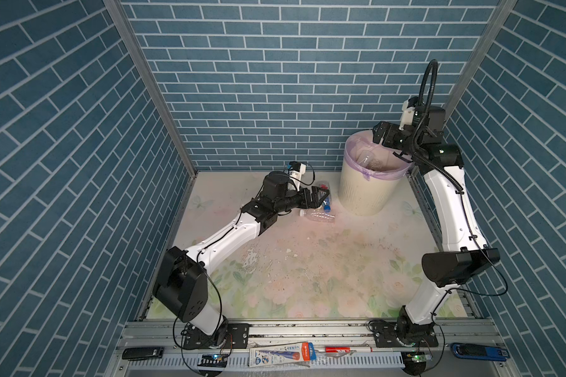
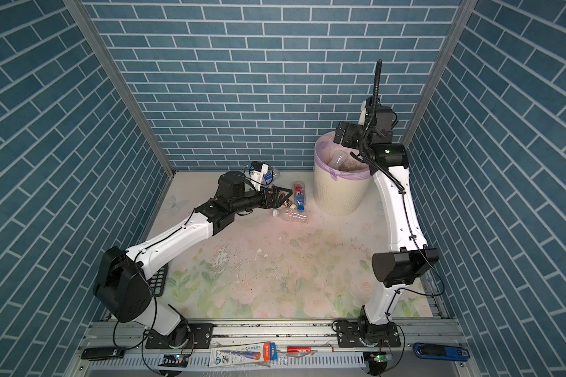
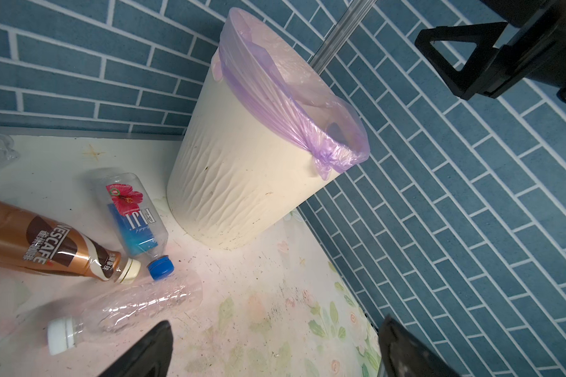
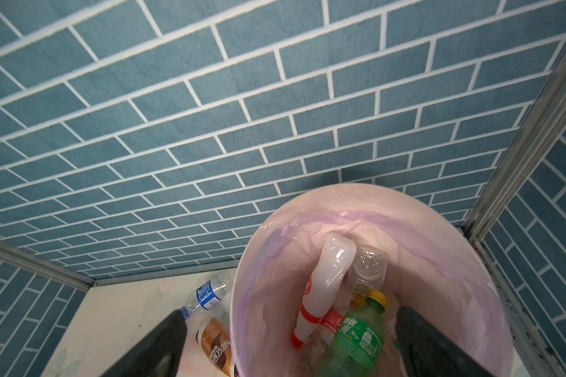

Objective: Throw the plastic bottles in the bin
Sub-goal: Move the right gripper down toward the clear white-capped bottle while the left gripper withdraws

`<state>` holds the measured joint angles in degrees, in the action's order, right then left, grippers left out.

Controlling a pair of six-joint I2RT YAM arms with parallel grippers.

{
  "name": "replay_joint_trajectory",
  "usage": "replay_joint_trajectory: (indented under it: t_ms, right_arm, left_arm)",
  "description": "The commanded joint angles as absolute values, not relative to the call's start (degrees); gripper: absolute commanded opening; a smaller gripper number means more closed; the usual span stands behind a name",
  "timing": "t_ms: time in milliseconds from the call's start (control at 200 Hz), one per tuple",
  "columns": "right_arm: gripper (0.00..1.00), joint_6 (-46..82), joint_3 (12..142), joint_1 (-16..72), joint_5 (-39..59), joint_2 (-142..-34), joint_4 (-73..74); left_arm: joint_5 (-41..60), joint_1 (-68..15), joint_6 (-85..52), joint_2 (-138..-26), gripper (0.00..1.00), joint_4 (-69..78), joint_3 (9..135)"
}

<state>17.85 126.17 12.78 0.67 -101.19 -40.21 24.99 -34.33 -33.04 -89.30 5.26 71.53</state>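
Observation:
The cream bin (image 1: 363,196) (image 2: 337,196) (image 3: 242,182) with a lilac bag stands at the back right. My right gripper (image 1: 376,132) (image 4: 291,311) hangs open and empty over its rim. Inside lie a green bottle (image 4: 356,336), a white red-banded bottle (image 4: 324,284) and a clear one (image 4: 368,267). Left of the bin, a Fiji bottle (image 2: 299,194) (image 3: 134,218), a brown bottle (image 3: 43,244) (image 4: 214,342) and a clear white-capped bottle (image 1: 317,216) (image 3: 138,305) lie on the table. My left gripper (image 2: 286,194) (image 3: 275,321) is open and empty well above them. A blue-labelled bottle (image 4: 208,293) lies by the back wall.
A black calculator (image 2: 159,280) lies partly under my left arm's elbow. A pen pack (image 1: 281,354), a red marker (image 1: 339,350) and a blue tool (image 1: 474,351) sit on the front rail. Brick-patterned walls close in the back and both sides.

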Motion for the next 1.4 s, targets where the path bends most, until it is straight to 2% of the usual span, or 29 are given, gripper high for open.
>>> replay_joint_trajectory:
  t_ms: [0, 435, 780, 945, 1200, 1395]
  right_arm:
    - [0.99, 14.93, 121.73, 15.64, 0.75, -95.96, -38.0]
    - [0.99, 12.22, 90.49, 29.58, -2.5, -86.2, -29.07]
    - [0.99, 16.56, 72.67, 33.84, -1.98, -88.8, -18.67]
    - [0.99, 14.78, 72.78, 33.83, -2.7, -95.19, -16.81]
    - [0.99, 11.61, 80.97, 32.75, -4.12, -106.96, -17.33]
    - [0.99, 11.61, 84.37, 31.11, -1.03, -112.05, -16.96]
  left_arm:
    - [22.88, -34.06, -33.25, -86.3, 0.99, 4.19, 69.14]
    - [18.37, -31.12, -40.34, -79.26, 0.99, 7.6, 53.88]
    - [17.28, -28.96, -45.04, -73.31, 0.99, 11.51, 41.58]
    - [16.56, -28.61, -46.08, -71.11, 0.99, 13.47, 36.76]
    - [16.93, -28.51, -47.54, -70.07, 0.99, 15.32, 33.34]
    - [16.52, -28.39, -46.85, -68.27, 0.99, 14.27, 32.2]
